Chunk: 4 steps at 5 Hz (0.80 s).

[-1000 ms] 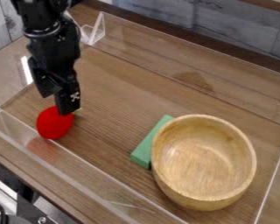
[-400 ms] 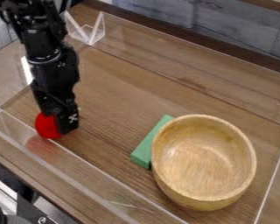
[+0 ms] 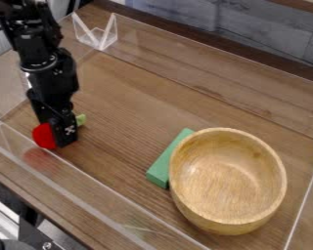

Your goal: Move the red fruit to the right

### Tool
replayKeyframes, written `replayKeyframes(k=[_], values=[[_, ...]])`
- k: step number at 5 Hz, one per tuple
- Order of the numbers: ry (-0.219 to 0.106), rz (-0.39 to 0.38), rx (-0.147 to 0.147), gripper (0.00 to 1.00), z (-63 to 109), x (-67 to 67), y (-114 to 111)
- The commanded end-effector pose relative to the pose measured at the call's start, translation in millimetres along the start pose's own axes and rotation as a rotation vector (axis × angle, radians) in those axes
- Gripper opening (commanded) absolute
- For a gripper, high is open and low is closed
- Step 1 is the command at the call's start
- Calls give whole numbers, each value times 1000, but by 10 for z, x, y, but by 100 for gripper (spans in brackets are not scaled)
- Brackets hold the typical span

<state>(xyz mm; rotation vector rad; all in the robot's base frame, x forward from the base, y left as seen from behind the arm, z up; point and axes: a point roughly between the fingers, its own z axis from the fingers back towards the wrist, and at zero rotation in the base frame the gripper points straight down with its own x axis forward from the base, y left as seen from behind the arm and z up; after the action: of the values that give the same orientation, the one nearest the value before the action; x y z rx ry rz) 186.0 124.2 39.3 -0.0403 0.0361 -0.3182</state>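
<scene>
No legible text, label, number or sign anywhere.

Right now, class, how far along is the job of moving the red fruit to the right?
Done: nothing; the red fruit sits at the table's left end, far from the wooden bowl. In hand: the open gripper is down around the fruit, not shut. Left: grip, lift, carry right, release.

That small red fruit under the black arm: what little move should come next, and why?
Probably closing the pincer. It stands open and low over the small round red fruit, which shows only partly beside it at the left. The fruit has to be gripped before it can travel right, toward the round wooden bowl.
</scene>
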Motion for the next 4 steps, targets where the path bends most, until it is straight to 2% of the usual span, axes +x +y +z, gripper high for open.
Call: replayKeyframes(k=[1,2,3,4], values=[[-17,19,16,0,97,13,120],[-12,13,10,0,83,37,66],[-7,12,2,100,75,54,19],[-6,24,-8,100,104,72,13]])
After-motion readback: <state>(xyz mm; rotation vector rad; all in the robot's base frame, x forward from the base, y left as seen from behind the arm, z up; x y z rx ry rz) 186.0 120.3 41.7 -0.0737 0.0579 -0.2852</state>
